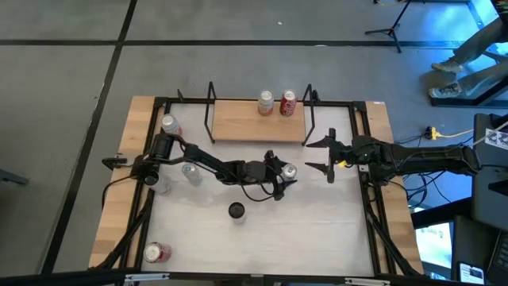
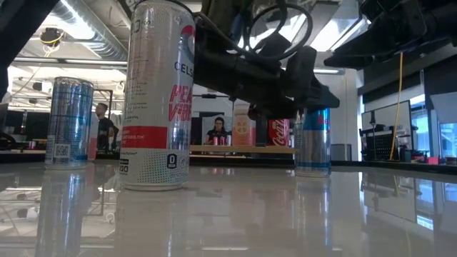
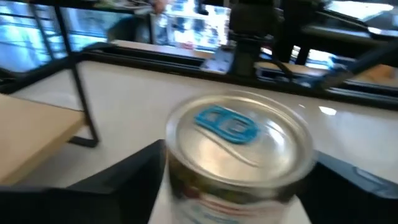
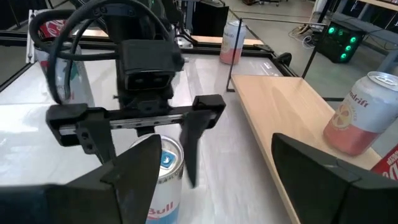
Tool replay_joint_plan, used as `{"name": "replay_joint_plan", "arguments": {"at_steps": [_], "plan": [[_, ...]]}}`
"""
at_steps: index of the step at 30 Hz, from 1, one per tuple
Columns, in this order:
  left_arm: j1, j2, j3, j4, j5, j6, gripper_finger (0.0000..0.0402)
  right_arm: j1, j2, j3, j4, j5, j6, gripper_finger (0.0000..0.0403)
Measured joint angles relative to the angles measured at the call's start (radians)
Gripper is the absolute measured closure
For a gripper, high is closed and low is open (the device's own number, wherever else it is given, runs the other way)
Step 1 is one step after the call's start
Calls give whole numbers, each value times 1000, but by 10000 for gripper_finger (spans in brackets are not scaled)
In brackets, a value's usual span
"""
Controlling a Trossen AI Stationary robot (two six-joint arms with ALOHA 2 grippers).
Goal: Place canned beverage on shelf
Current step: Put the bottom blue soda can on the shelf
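A blue-and-silver can with a blue tab (image 3: 239, 137) stands upright on the white table, just in front of the shelf's right end. My left gripper (image 1: 287, 173) reaches level across the table toward the right edge. It is open, with one finger on each side of the can (image 4: 166, 163). The shelf (image 1: 238, 123), a light-wood board with black rod uprights, lies at the table's far side. A pink can (image 1: 265, 103) and a red can (image 1: 288, 103) stand on its right half. My right gripper (image 1: 324, 155) hovers open by the table's right edge, facing the left gripper. My left gripper's fingers (image 3: 127, 180) stand level on two opposite sides of the can's upper wall, close against it. I cannot tell whether they touch it. The can stands upright with its base on the table.
A tall white can (image 2: 157, 93) stands in the table's near middle. Clear bottles or cans (image 1: 190, 172) stand beside the left arm, one can (image 1: 169, 125) at the far left and a red can (image 1: 155, 253) at the near left corner. Black frame rails (image 1: 373, 206) edge the table.
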Motion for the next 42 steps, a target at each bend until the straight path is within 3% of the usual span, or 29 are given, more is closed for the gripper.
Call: {"name": "replay_joint_plan", "arguments": {"at_steps": [6, 8, 14, 17, 22, 35, 42], "plan": [[7, -10, 0, -12, 152, 31, 190, 0, 0, 0, 1, 0, 8, 102], [13, -25, -1, -41, 213, 49, 194, 0, 0, 0, 1, 0, 8, 102], [36, -56, -1, -129, 554, 111, 194, 1, 0, 0, -11, 0, 9, 102], [37, -56, -1, -143, 647, 144, 192, 1, 0, 0, -10, 0, 8, 102], [37, -60, 1, -177, 640, 218, 186, 0, 0, 0, -3, 0, 3, 102], [4, -60, -1, -182, 517, 213, 125, 0, 0, 0, -3, 0, 10, 102], [3, -154, -1, -269, 508, 203, 125, 1, 0, 0, -4, 0, 11, 102]]}}
